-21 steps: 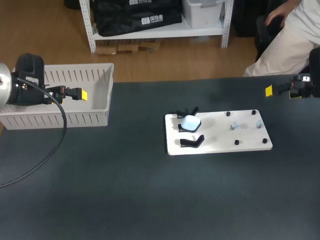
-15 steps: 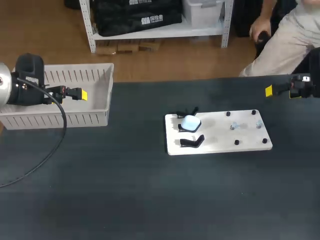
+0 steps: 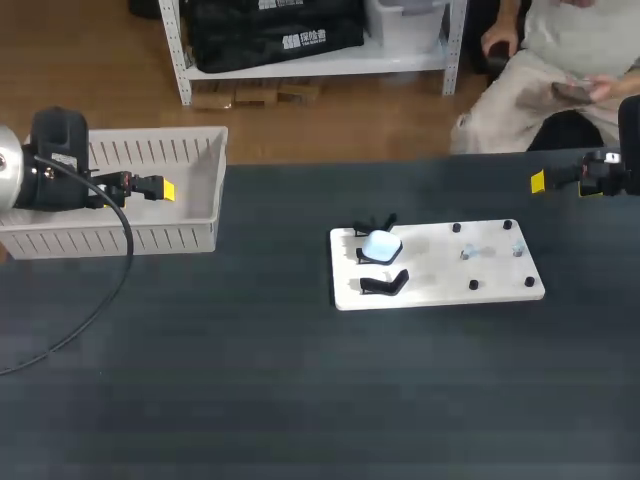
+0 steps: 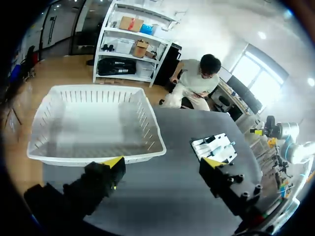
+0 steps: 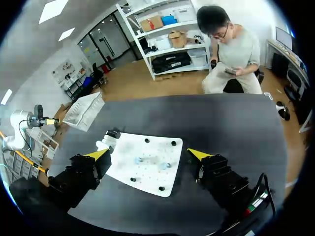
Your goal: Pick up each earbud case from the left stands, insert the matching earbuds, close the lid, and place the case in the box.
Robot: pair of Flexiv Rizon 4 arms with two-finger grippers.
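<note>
A white earbud case (image 3: pixel 381 243) sits on the middle black stand at the left end of a white board (image 3: pixel 440 282). The front stand (image 3: pixel 384 285) is empty. Two small pale earbuds (image 3: pixel 470 253) (image 3: pixel 517 247) rest between black pegs on the board's right half. My left gripper (image 3: pixel 160 188) hangs open over the white slatted box (image 3: pixel 120 238) at the far left. My right gripper (image 3: pixel 545 181) is open beyond the board's far right corner. In the right wrist view, the board (image 5: pixel 147 178), case (image 5: pixel 104 143) and earbuds (image 5: pixel 139 160) lie ahead of the open right gripper (image 5: pixel 147 153). The left wrist view shows the open left gripper (image 4: pixel 162 162) and the box (image 4: pixel 93 88), with nothing inside.
A black cable (image 3: pixel 95 310) trails from my left arm across the dark table. The board (image 4: pixel 214 147) lies far off to the side of my left gripper.
</note>
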